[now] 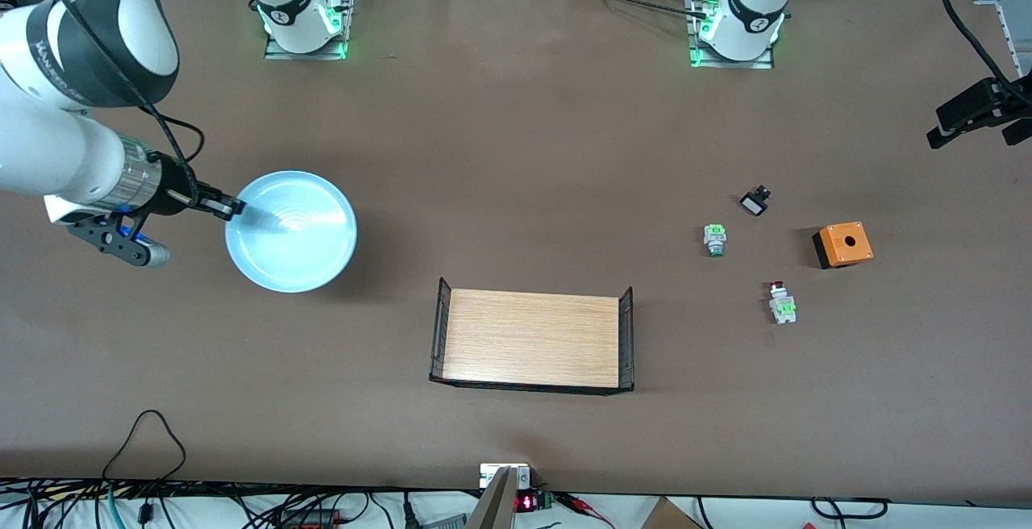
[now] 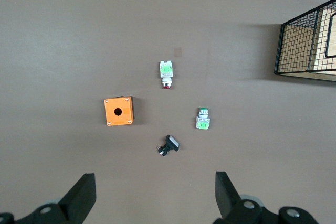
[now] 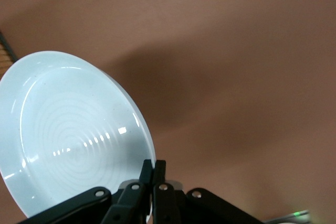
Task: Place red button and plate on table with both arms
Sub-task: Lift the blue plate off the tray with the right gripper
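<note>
A: So, taking the wooden tray point(image 1: 532, 339) as landmark, where is the red button point(image 1: 780, 301)?

B: Beside the tray, toward the left arm's end of the table point(image 1: 516, 150). Farther off, the plate point(image 1: 291, 231) hangs tilted, its rim pinched in the right gripper point(image 1: 234, 207).

A: And the left gripper point(image 2: 156, 195)?

B: Jaws spread wide, empty, high above the button parts.

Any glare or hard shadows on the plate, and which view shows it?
Right wrist view: small bright glints on the plate, and a broad soft shadow on the table past its rim. Front view: a pale sheen at the plate's centre, a faint shadow toward the tray.
</note>
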Controlling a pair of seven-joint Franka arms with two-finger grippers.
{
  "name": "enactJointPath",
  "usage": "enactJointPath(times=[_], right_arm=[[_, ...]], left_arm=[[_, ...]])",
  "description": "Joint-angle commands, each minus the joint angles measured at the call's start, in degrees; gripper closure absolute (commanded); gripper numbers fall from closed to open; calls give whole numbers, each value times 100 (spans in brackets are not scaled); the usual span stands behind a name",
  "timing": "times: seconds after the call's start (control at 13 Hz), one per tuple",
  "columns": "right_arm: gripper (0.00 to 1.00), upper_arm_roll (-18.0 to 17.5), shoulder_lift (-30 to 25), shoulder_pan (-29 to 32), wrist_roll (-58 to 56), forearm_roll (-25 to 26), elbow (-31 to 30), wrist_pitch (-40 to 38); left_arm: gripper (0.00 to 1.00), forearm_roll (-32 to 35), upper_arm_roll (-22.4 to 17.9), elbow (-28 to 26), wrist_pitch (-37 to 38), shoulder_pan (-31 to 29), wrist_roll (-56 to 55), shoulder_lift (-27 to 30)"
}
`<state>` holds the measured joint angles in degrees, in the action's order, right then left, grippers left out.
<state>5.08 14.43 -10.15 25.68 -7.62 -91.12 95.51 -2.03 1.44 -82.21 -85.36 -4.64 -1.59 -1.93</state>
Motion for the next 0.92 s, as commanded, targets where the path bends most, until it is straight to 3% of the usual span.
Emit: enactJointPath(times=[0.0, 0.54, 0.85], right_arm=[[100, -86, -397, 223, -693, 243, -940, 493], [100, -95, -635, 979, -2460, 243, -2663, 1907], [100, -95, -635, 1111, -2813, 234, -3498, 2952]], left_arm=[[0, -96, -3, 47, 10, -54, 141, 44], [0, -87, -3, 39, 10, -63, 141, 35], [0, -61, -3, 47, 1, -54, 141, 17]])
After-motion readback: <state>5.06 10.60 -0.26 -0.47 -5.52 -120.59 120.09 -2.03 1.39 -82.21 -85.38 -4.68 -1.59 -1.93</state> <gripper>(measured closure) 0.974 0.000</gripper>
